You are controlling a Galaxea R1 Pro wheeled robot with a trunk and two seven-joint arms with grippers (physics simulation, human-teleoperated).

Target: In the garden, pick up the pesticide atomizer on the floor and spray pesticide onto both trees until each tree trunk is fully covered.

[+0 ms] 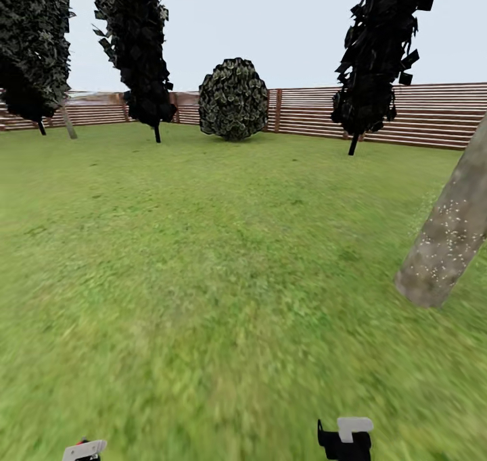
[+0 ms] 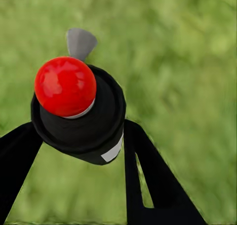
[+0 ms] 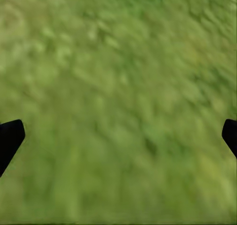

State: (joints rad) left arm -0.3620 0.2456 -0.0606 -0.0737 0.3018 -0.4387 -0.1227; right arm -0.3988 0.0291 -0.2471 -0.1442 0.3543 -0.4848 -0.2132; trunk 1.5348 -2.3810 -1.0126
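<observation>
From the head camera, a speckled tree trunk [image 1: 448, 234] leans up from the lawn [image 1: 203, 278], well in front of the slatted fence [image 1: 419, 113]. At the left wrist, the left gripper [image 2: 74, 136] pinches the pesticide atomizer [image 2: 79, 111], red tip outward. At the right wrist, the right gripper [image 3: 118, 136] gapes wide, holding nothing above grass.

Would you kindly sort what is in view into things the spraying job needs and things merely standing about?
Job: pesticide atomizer, held in the left gripper; speckled tree trunk; lawn.
Standing about: dark cypresses; round bush; fence; open right gripper.
</observation>
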